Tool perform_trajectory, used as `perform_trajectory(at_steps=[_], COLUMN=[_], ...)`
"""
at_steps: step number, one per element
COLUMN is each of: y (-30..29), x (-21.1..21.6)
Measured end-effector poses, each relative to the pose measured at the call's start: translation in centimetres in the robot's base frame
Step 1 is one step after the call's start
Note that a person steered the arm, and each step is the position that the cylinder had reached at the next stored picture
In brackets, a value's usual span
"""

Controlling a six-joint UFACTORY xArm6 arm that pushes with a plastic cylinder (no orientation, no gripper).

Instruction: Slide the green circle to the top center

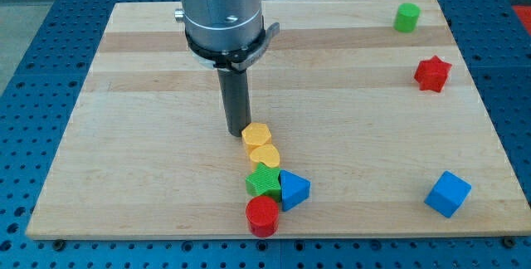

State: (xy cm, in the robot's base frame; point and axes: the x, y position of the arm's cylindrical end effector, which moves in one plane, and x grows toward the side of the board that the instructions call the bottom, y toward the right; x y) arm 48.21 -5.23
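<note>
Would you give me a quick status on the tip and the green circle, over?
My tip down at board centre, beside the upper yellow block. Green circle at the view's top right, untouched, far from the tip. Nothing between it and top centre.

On my wooden worktop lie a yellow hexagon, yellow heart, green star, blue triangle and red cylinder clustered together; green cylinder, red star and blue cube sit apart at the view's right.
</note>
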Motion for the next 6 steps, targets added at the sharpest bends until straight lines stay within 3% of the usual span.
perform_trajectory(at_steps=[2,3,4,6], y=[0.0,0.0,1.7,11.4], x=[1.9,-1.3,-9.0,-22.0])
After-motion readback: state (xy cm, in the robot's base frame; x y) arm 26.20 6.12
